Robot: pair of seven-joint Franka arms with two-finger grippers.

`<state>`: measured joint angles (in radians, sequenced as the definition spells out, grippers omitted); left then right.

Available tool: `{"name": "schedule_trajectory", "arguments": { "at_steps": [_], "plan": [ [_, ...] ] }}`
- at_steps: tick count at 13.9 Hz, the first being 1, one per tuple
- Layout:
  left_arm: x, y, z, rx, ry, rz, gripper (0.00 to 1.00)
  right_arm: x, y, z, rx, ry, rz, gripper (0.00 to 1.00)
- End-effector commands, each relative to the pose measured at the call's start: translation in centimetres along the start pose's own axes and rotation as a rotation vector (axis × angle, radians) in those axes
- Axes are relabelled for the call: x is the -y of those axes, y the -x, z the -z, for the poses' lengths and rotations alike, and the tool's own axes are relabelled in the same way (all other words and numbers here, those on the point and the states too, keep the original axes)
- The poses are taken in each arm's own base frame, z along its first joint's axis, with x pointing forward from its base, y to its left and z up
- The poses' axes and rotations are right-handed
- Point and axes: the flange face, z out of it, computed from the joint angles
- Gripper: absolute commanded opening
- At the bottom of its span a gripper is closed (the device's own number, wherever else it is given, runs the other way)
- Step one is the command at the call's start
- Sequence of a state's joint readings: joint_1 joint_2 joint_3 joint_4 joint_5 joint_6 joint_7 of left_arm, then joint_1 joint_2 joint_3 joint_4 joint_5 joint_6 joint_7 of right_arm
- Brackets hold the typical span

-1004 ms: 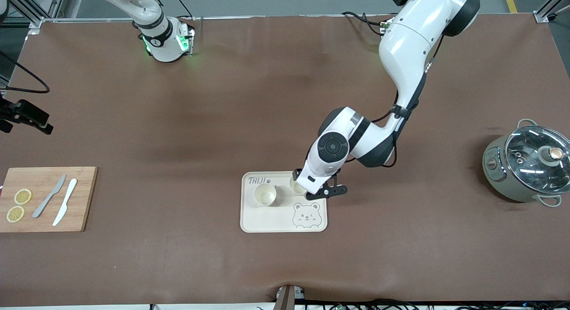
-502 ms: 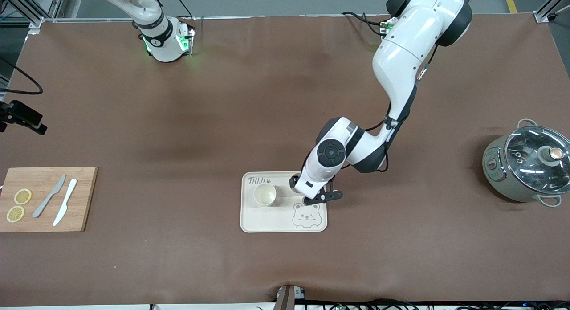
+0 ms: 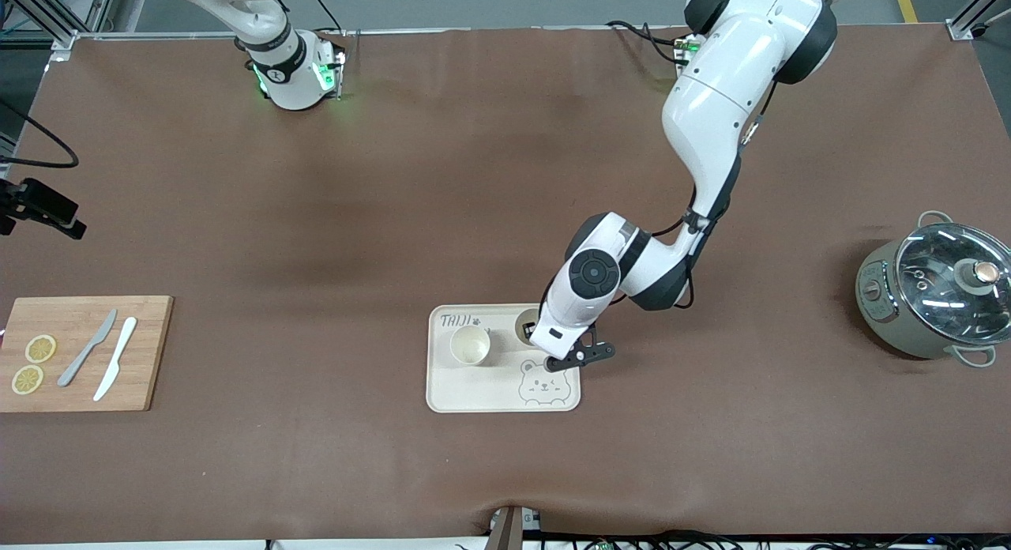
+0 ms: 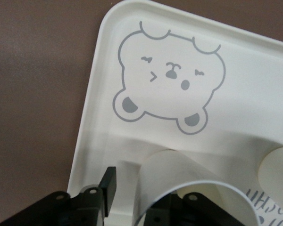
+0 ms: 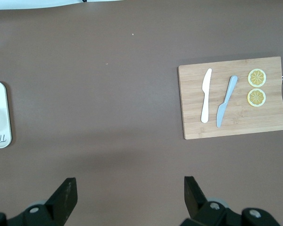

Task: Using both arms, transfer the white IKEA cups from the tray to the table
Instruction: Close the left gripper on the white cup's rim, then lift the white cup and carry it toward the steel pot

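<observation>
We see the left pincer [image 3: 528, 330] down on the bear tray [image 3: 482, 388], one finger [image 4: 108, 186] outside and one inside a white cup [image 4: 179, 181], closing on its wall. The second white cup [image 3: 470, 346] stands beside it on the tray, toward the right arm's end. The right pincer [image 5: 127, 197] waits spread above the brown worktop [image 3: 316, 218], near the cutting board [image 5: 233, 120].
</observation>
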<state>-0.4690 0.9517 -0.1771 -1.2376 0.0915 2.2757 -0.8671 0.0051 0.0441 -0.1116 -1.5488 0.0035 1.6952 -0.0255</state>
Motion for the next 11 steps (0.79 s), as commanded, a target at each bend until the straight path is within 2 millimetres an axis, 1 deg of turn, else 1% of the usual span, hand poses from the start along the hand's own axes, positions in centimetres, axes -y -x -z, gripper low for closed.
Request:
{"name": "schedule_trajectory", "arguments": {
  "at_steps": [1,2,3,4,5,7,8,9,10,11],
  "plan": [
    [-0.4,-0.2,0.5,-0.035,-0.009,0.008,0.00,-0.3,-0.2,0.4,0.001,-0.015,-0.010,1.00],
    [-0.4,-0.2,0.5,-0.037,-0.009,0.007,0.00,-0.4,-0.3,0.3,0.001,-0.015,-0.011,1.00],
    [-0.4,-0.3,1.0,-0.038,-0.008,0.011,0.00,-0.4,-0.3,0.2,0.002,-0.015,-0.013,1.00],
    [-0.2,-0.9,2.8,-0.049,-0.005,0.017,0.00,-0.4,-0.5,-0.2,0.005,-0.014,-0.011,1.00],
    [0.7,-1.4,5.3,-0.025,-0.048,0.022,0.00,-0.3,-0.6,-0.3,0.005,-0.014,-0.010,1.00],
    [3.1,-2.1,12.9,0.028,-0.146,-0.016,0.00,-0.3,-0.6,-0.5,0.011,-0.014,-0.008,1.00],
    [5.0,-2.9,15.9,0.054,-0.172,-0.042,0.00,-0.3,-0.6,-0.5,0.011,-0.014,-0.008,1.00],
    [6.7,-3.5,18.2,0.074,-0.175,-0.072,0.00,-0.3,-0.6,-0.4,0.008,-0.014,-0.010,1.00],
    [8.6,-3.4,20.1,0.073,-0.179,-0.090,0.00,-0.3,-0.6,-0.4,0.008,-0.014,-0.011,1.00],
    [10.3,-3.1,21.6,0.067,-0.180,-0.109,0.00,-0.3,-0.6,-0.4,0.007,-0.014,-0.011,1.00]
  ]
}}
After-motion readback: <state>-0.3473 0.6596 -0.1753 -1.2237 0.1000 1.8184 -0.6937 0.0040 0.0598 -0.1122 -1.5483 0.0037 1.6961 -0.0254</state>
